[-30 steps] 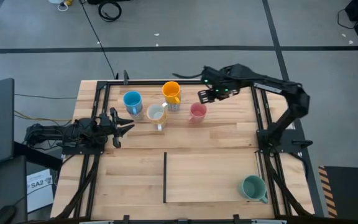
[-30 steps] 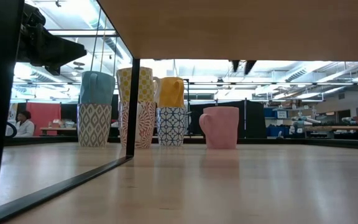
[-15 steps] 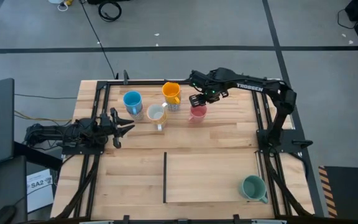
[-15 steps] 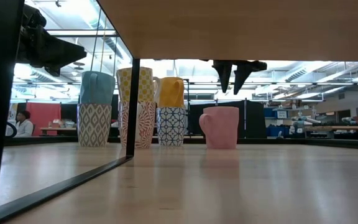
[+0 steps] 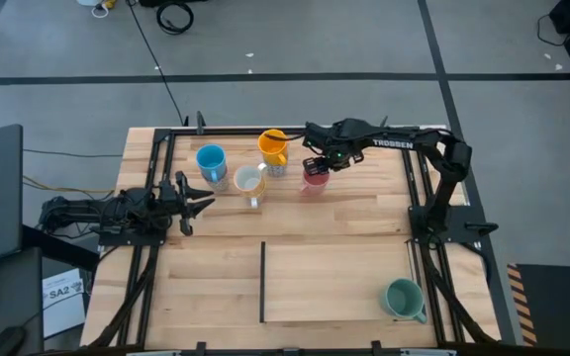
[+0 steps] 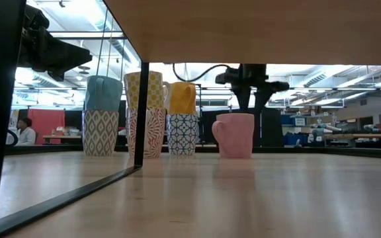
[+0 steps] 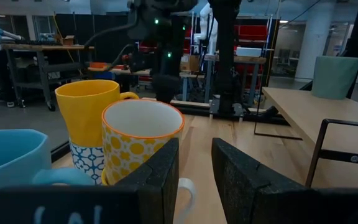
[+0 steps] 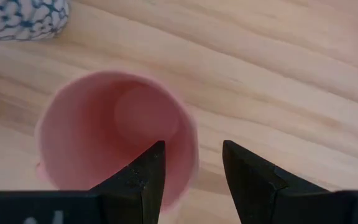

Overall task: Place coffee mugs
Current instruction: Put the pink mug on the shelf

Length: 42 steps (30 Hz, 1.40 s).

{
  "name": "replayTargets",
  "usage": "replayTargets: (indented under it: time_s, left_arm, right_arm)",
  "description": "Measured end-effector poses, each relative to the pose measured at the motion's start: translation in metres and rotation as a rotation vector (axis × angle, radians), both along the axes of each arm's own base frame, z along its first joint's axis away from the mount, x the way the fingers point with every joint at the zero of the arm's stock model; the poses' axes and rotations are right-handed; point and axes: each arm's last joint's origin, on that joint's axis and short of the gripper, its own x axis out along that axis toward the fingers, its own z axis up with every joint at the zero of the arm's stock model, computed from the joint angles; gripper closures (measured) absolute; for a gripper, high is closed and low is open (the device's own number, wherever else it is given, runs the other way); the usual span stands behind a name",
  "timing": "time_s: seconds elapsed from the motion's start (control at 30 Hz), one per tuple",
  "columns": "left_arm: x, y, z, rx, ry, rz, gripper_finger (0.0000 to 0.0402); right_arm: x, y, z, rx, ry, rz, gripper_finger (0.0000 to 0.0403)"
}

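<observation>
Over the pink mug (image 8: 117, 143), the right claw (image 8: 191, 163) has descended, fingers straddling its rim.

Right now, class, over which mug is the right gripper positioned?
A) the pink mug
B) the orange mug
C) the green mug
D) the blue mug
A: the right gripper hangs open directly above the pink mug, one finger inside its rim and one outside, as the right wrist view shows.

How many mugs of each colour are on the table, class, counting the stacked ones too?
Blue mug: 1
Orange mug: 1
Pink mug: 1
Green mug: 1
Patterned white mugs: 4
Total: 8
</observation>
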Motion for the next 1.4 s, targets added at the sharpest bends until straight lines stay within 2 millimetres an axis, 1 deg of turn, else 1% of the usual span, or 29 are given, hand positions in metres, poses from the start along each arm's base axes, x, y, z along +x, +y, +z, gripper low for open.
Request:
replayTargets:
  time_s: [0.23, 0.57, 0.83, 0.97, 1.13, 1.4]
  left_arm:
    - [0.0000, 0.0000, -0.0002, 0.000, 0.002, 0.000, 0.0299]
    - [0.0000, 0.0000, -0.0003, 0.000, 0.003, 0.000, 0.0299]
    - [0.0000, 0.0000, -0.0003, 0.000, 0.003, 0.000, 0.0299]
    - [0.0000, 0.0000, -0.0003, 0.000, 0.003, 0.000, 0.0299]
    - [0.0000, 0.0000, -0.0003, -0.001, 0.003, 0.000, 0.0299]
    - [0.0000, 0.0000, -0.0003, -0.001, 0.003, 0.000, 0.0299]
  right_arm:
    - [0.0028, -0.0022, -0.0039, 0.025, -0.059, 0.000, 0.0237]
    - [0.0033, -0.0002, -0.0038, 0.019, -0.051, 0.036, 0.0237]
    - [0.0029, -0.0004, -0.0039, 0.011, -0.045, 0.030, 0.0242]
    - [0.0013, 0.0004, -0.0043, 0.019, -0.027, 0.030, 0.0260]
    - [-0.0001, 0.0009, -0.0045, 0.025, -0.013, 0.030, 0.0295]
    - [-0.0005, 0.0010, -0.0046, 0.019, -0.002, 0.081, 0.0349]
